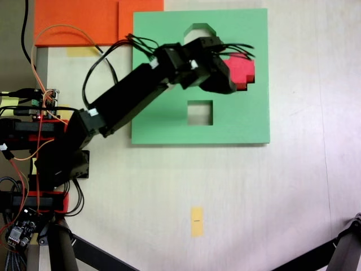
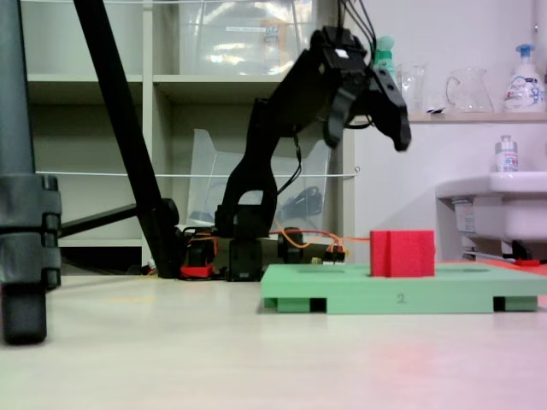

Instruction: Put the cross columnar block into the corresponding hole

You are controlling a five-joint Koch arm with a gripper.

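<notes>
The cross columnar block [image 1: 243,68] is bright red and stands upright on the right part of the green foam board [image 1: 163,124]. In a fixed view the block [image 2: 402,254] sticks up above the board [image 2: 402,299]. The block and the arm cover the corresponding hole, so I cannot see its outline. My gripper [image 1: 227,84] hovers over the block's left side. From the side, the gripper [image 2: 366,141] hangs well above the block, open, with nothing between its jaws. The octagonal cutout [image 1: 197,29] and the square cutout [image 1: 200,112] are bare.
Orange foam boards [image 1: 84,22] lie at the table's top left. The arm's base, electronics and cables [image 1: 28,118] sit at the left edge. A yellow tape mark [image 1: 196,220] is on the table below the board. Tripod legs [image 1: 345,248] [image 2: 26,239] stand nearby.
</notes>
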